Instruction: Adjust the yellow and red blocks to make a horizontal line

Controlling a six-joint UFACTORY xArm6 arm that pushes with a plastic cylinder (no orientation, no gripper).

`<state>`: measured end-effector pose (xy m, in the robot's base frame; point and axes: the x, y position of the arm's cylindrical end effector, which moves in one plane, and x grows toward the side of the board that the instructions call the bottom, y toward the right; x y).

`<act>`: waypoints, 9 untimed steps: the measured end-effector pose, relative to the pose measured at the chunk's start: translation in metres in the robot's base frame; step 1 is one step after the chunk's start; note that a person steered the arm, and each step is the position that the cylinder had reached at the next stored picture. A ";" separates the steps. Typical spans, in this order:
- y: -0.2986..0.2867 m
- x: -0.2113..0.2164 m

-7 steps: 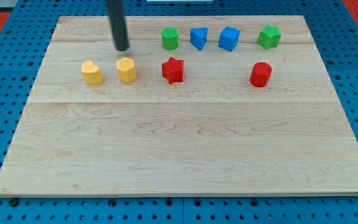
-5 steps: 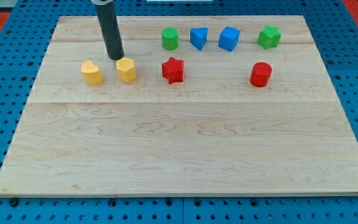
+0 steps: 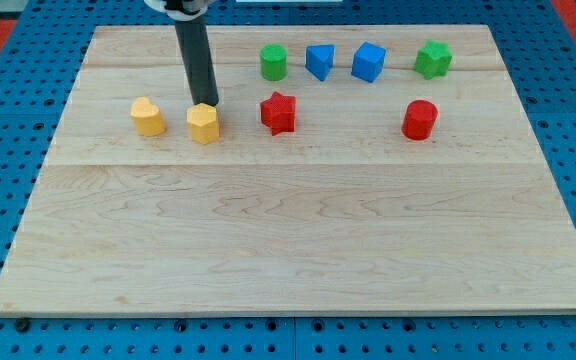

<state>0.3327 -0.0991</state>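
Observation:
On the wooden board (image 3: 288, 230), a yellow heart block (image 3: 148, 116) and a yellow hexagon block (image 3: 203, 124) sit at the view's upper left. A red star block (image 3: 278, 112) lies to their right and a red cylinder (image 3: 419, 119) further right, all roughly in one row. My tip (image 3: 208, 103) touches the top edge of the yellow hexagon, on the side toward the view's top.
A second row lies nearer the view's top: a green cylinder (image 3: 273, 62), a blue block (image 3: 319, 61), a blue cube (image 3: 368, 61) and a green star (image 3: 433, 59). Blue pegboard surrounds the board.
My tip moved toward the view's bottom and slightly right onto the yellow hexagon's top edge. The hexagon has shifted a little toward the view's bottom.

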 end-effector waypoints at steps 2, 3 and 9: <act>0.068 -0.004; 0.073 0.018; -0.061 0.010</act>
<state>0.3425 -0.1598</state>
